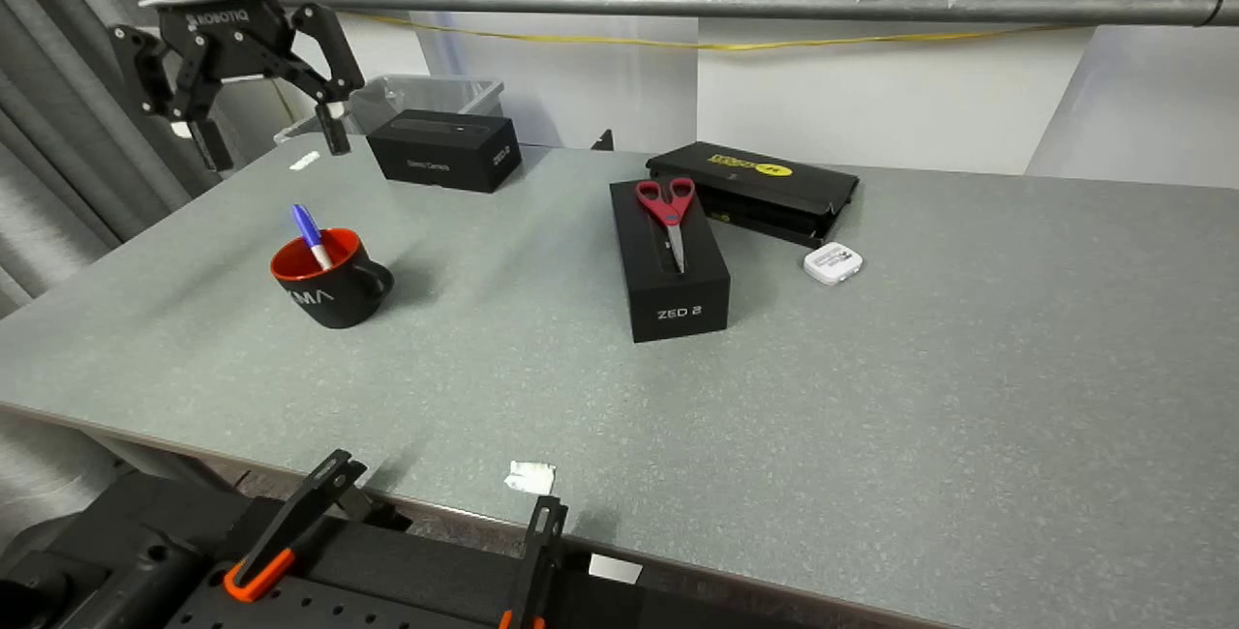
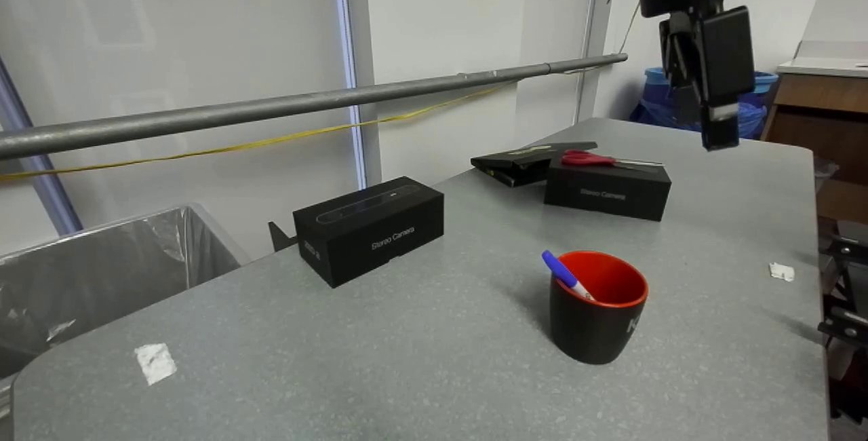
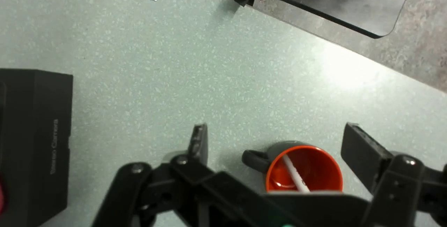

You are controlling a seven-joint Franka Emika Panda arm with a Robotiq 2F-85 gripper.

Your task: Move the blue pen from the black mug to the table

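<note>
1. The blue pen (image 1: 310, 234) leans in the black mug (image 1: 334, 306) on the bench (image 1: 794, 455).
2. The pincer (image 1: 277, 153) hangs higher, well apart from the pen, jaws spread wide.
3. The wrist view shows the pen between the jaws.

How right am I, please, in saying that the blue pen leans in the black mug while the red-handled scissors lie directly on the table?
Not quite: the red-handled scissors lie on a black ZED 2 box, as both exterior views show. The blue pen does lean in the black mug.
</note>
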